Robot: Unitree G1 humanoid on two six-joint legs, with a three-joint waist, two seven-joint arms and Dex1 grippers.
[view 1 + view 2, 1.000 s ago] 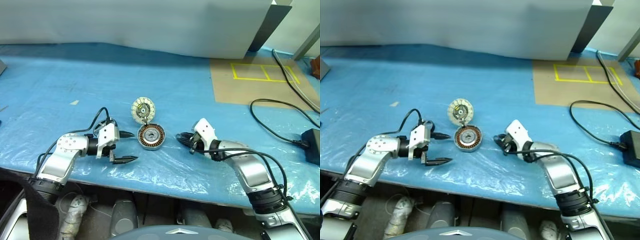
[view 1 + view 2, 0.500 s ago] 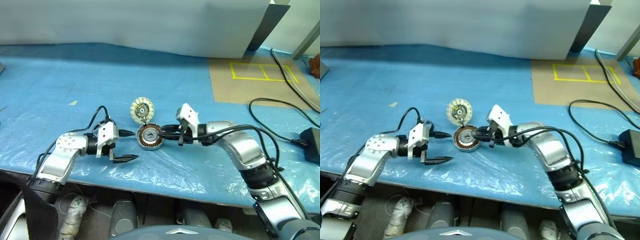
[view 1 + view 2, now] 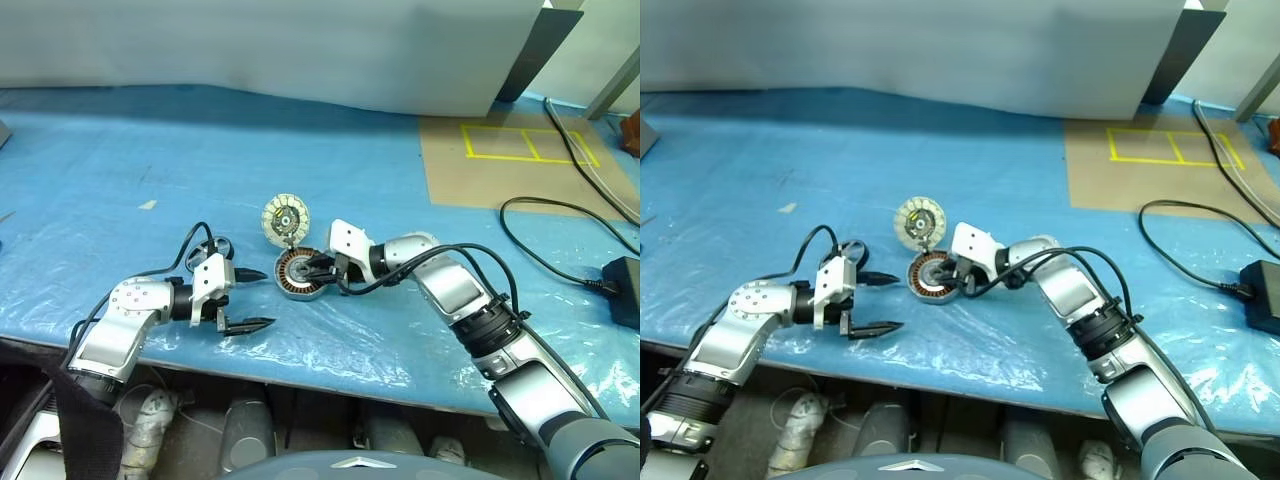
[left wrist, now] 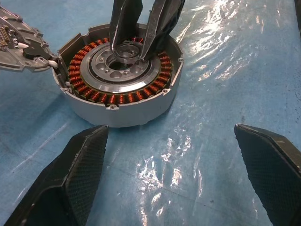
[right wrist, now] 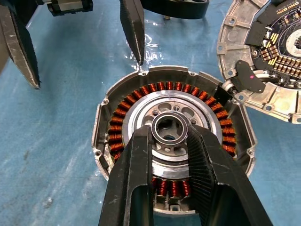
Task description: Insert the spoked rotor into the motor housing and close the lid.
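A: Fig. item 1, R gripper (image 3: 312, 268)?

B: Reaching in from the right, over the squat round silver-grey metal motor housing (image 3: 300, 285). Black fingers (image 5: 136, 188) clamped on opposite sides of the small silver-grey metal ring (image 5: 169, 128).

A: Ring pos.?

B: Centred over the housing's dark middle, inside the circle of copper-brown windings (image 4: 94, 96). Seated or just above the hub: cannot tell.

A: Item 2, L gripper (image 3: 266, 297)?

B: Jaws spread wide, nothing between. Just beside the housing on its left, pointing at it, not touching. One fingertip (image 5: 136, 42) close to the housing rim, the other nearer the worktop's front edge.

A: Housing loc.?

B: On the blue plastic-sheeted worktop (image 3: 120, 150), near the front edge, approx. midway between L and R edges.

A: Lid?

B: Round cream-faced hinged lid (image 3: 285, 217) swung fully back, inner face w/ dots and metallic centre up. Attached at the housing's far side, lying toward the back edge.

A: Misc.?

B: Brown patch w/ yellow tape rectangles (image 3: 530, 143) toward the far right corner. Black cable (image 3: 540, 255) looping to a black box (image 3: 625, 290) at the right edge. Well apart from the housing.
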